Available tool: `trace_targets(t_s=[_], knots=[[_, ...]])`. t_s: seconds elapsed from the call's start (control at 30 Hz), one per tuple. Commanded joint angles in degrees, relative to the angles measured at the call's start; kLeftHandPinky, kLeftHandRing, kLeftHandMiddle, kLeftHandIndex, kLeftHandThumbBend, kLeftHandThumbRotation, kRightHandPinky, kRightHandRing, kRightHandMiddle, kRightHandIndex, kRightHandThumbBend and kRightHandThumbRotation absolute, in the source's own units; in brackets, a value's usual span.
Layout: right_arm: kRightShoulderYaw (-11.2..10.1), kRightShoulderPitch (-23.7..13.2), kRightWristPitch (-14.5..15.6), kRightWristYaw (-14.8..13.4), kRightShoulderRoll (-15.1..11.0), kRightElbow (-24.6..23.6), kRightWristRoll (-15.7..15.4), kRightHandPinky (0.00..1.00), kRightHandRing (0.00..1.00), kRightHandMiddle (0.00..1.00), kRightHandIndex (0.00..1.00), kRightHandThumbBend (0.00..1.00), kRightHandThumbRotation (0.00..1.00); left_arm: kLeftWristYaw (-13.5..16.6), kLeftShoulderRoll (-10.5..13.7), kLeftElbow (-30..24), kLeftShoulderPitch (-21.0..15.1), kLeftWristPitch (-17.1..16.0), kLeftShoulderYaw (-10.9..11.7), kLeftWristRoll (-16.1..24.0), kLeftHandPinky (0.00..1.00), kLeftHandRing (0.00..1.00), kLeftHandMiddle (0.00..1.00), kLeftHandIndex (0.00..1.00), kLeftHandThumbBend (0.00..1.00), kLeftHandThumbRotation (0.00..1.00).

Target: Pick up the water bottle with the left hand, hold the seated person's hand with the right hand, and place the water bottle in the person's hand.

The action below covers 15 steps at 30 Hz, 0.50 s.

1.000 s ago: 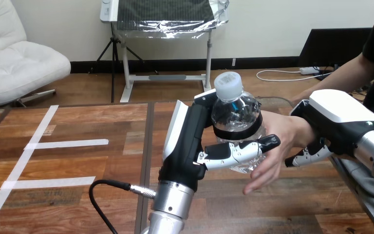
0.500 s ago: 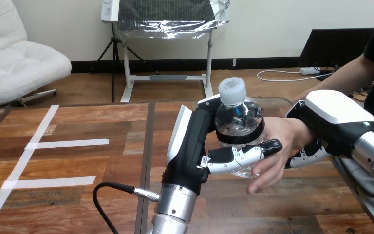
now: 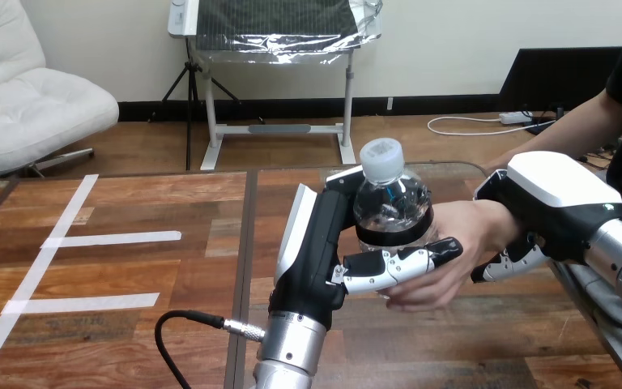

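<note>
The left robot hand (image 3: 316, 251) is still gripping the bottle (image 3: 393, 203) upright, fingers curled round its lower half. Just right of it, the person's hand (image 3: 445, 259) is now cupping the bottle's base, where its fingers were drooping open before. The right robot hand (image 3: 551, 203) is keeping its fingers curled under the person's wrist (image 3: 490, 223).
</note>
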Motion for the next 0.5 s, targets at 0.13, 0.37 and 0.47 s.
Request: trace_targets(t_s=[0.13, 0.37, 0.47], knots=[[-3.0, -1.9, 1.8, -0.9, -1.2, -0.7, -0.6, 0.17, 0.24, 0.33, 0.37, 0.72, 0.0, 0.9, -12.1, -1.1, -7.2, -2.0, -4.0, 0.7, 0.34, 0.39, 0.45, 0.48, 0.62, 0.0], [-3.1, -1.9, 1.7, -0.6, -1.2, -0.5, -0.2, 0.16, 0.23, 0.31, 0.35, 0.71, 0.0, 1.3, -11.8, -1.5, -7.0, -1.6, -4.3, 1.1, 0.34, 0.39, 0.45, 0.48, 0.62, 0.0], [-3.1, -1.8, 1.6, -0.7, -1.2, -0.4, -0.1, 0.16, 0.22, 0.31, 0.34, 0.7, 0.0, 1.6, -11.6, -1.3, -7.0, -1.9, -4.3, 1.2, 0.34, 0.39, 0.45, 0.48, 0.62, 0.0]])
